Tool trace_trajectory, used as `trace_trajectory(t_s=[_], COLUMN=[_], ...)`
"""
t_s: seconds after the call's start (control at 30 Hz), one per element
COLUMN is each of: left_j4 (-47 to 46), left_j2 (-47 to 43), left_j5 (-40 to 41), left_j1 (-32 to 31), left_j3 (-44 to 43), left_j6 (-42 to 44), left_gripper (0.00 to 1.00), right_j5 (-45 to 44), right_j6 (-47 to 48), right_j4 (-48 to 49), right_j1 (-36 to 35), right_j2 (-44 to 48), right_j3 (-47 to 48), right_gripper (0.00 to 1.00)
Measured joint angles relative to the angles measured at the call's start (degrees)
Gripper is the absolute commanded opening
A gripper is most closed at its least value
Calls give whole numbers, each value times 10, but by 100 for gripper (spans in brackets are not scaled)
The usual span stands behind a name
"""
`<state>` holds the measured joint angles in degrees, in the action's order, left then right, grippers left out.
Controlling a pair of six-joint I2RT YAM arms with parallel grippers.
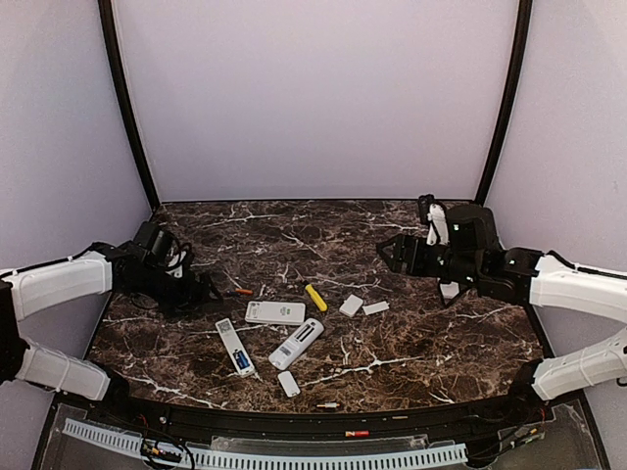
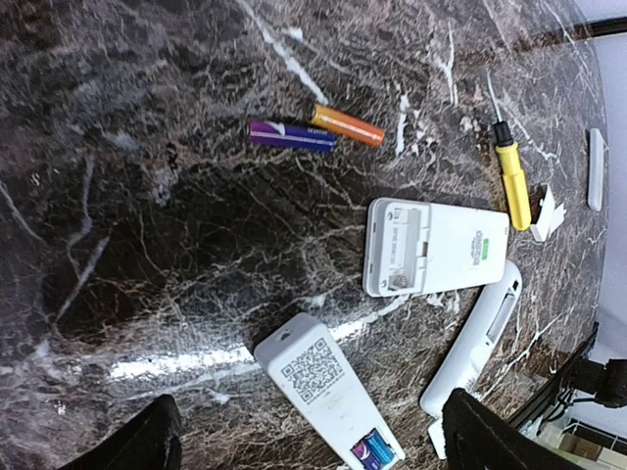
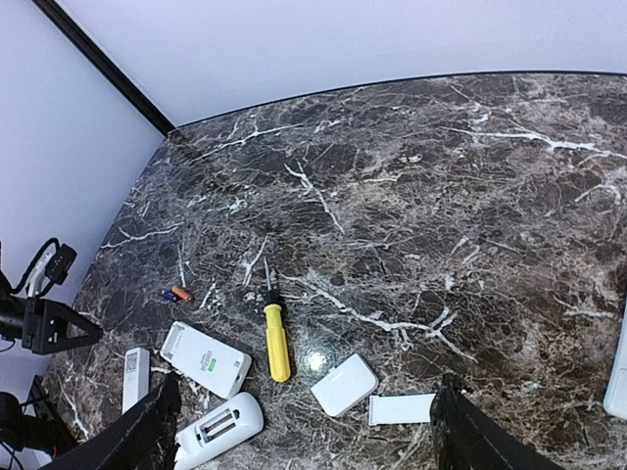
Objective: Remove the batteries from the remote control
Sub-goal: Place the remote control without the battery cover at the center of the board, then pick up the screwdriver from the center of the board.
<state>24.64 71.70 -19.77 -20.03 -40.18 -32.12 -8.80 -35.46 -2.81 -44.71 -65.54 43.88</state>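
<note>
1. Orange and purple, two loose batteries (image 2: pixel 347 124) lie touching near the table's (image 1: pixel 441 333) left edge. I think they were set aside there.
2. A blue battery (image 2: pixel 376 452) sits inside one remote (image 2: pixel 318 377) near the front edge.
3. My left gripper (image 1: pixel 204 288) and right gripper (image 1: pixel 392 252) are wide open, holding nothing.

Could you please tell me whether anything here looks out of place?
Yes: a small orange cylinder, probably a battery, lies off the dark marble tabletop on the black ledge at the near edge; another small pale piece sits right at the marble's rim.
</note>
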Motion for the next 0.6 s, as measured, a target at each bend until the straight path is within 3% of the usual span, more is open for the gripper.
trace_trajectory(t_s=[0.6], left_j4=[80], left_j2=[-61], left_j5=[20], left_j1=[99], left_j3=[-188], left_j6=[101], left_gripper=[96], right_j5=[74], right_j6=[58], right_j4=[2], right_j1=[-27], right_j2=[30], right_j3=[29], right_gripper=[91])
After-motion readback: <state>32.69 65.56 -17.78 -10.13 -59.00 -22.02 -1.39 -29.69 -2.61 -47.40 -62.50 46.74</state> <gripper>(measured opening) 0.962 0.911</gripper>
